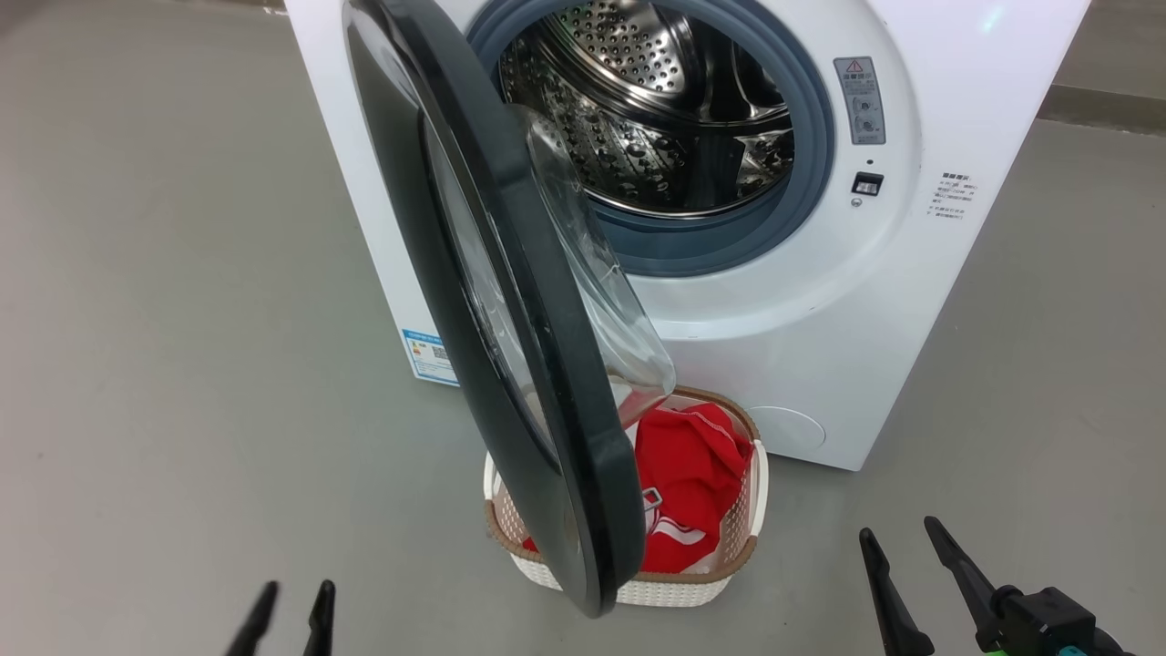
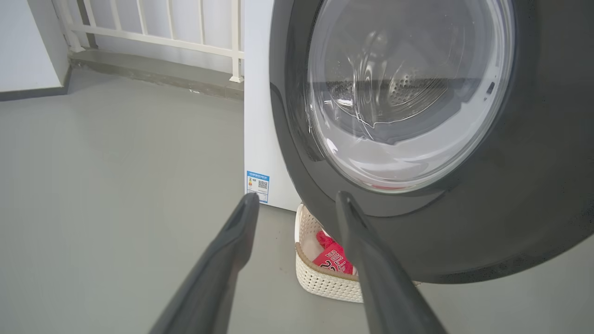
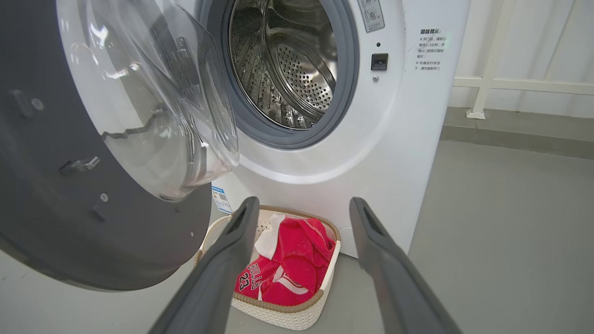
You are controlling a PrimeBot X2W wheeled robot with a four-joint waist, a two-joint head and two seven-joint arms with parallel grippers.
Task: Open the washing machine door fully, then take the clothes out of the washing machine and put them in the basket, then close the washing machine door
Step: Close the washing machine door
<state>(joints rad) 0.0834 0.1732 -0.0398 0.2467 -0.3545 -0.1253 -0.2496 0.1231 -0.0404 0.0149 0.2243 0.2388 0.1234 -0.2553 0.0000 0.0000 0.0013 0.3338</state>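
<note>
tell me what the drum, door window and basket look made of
Drum: apparently polished steel, mirror-bright, punched with small holes.
Door window: clear glossy bowl, glass or clear plastic; it carries reflections and is see-through.
Basket: probably moulded cream plastic, matte, perforated walls; its brown woven-look rim may be plastic too.

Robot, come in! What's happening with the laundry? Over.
Both open, holding nothing: left gripper, right gripper. Red clothes in the basket. The washing machine door hangs open, not yet closed. Basket sits below the door's lower edge.
</note>
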